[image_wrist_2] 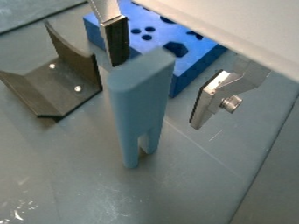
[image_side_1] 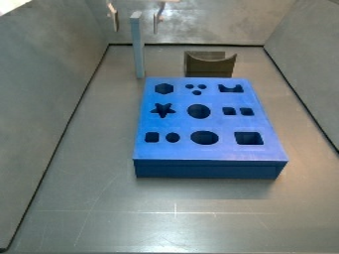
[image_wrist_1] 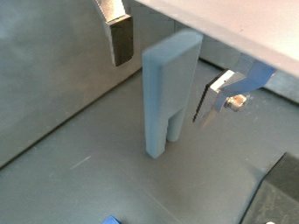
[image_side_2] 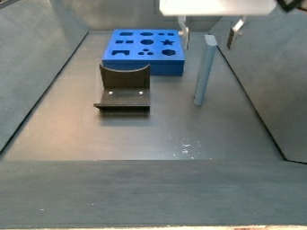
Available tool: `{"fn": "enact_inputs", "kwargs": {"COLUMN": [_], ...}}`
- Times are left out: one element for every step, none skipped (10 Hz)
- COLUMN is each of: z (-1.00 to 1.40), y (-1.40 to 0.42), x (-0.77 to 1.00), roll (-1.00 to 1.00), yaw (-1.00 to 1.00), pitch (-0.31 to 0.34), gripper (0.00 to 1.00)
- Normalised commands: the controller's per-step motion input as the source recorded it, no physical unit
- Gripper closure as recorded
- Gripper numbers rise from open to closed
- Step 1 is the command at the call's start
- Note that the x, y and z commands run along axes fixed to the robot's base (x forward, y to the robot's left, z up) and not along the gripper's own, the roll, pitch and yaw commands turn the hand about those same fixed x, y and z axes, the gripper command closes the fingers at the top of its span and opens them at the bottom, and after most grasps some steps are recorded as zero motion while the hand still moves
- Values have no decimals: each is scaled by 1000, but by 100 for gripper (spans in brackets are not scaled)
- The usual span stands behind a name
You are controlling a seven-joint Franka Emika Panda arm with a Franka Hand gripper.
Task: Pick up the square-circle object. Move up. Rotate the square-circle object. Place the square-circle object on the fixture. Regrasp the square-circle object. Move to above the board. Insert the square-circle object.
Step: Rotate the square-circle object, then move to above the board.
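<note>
We found the square-circle object (image_side_2: pixel 203 70) standing upright on its end on the grey floor (image_side_2: pixel 144 135), beside the board (image_side_2: pixel 145 50) and off it. In both wrist views the pale blue-grey peg (image_wrist_1: pixel 166 92) rose between the two fingers, and its lower end showed a slot that split it into two short legs (image_wrist_2: pixel 138 156).

The gripper (image_wrist_1: pixel 163 61) was at the top of the peg, its jaws spread apart. One silver finger (image_wrist_1: pixel 121 39) stood clear of the peg with open floor visible between them in a wrist view; the opposite finger (image_wrist_1: pixel 214 94) also stood off from the peg's face. We judged the fingers released, with nothing clamped. In a side view the gripper (image_side_1: pixel 138 17) hung at the far edge of the enclosure above the peg (image_side_1: pixel 137 48).

The board (image_side_1: pixel 207 127) lay flat in the middle of the floor, its star, round and square cut-outs facing up. The fixture (image_side_1: pixel 207 63) stood just behind the board's far edge in that view, near the peg but apart from it. In a wrist view the fixture (image_wrist_2: pixel 52 77) appeared as a dark angled bracket on its base plate, beside the board (image_wrist_2: pixel 176 48).
</note>
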Motion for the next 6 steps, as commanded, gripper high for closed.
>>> {"fn": "enact_inputs", "kwargs": {"z": [-231, 0, 1000, 1000, 1000, 1000], "y": [20, 0, -286, -283, -244, -231], "x": [21, 0, 58, 53, 38, 35], "roll": [119, 0, -276, -277, -274, -279], "yaw": [-22, 0, -136, -128, -69, -44], "pitch": [-79, 0, -173, -153, -81, -57], "gripper": [0, 100, 100, 100, 100, 100]}}
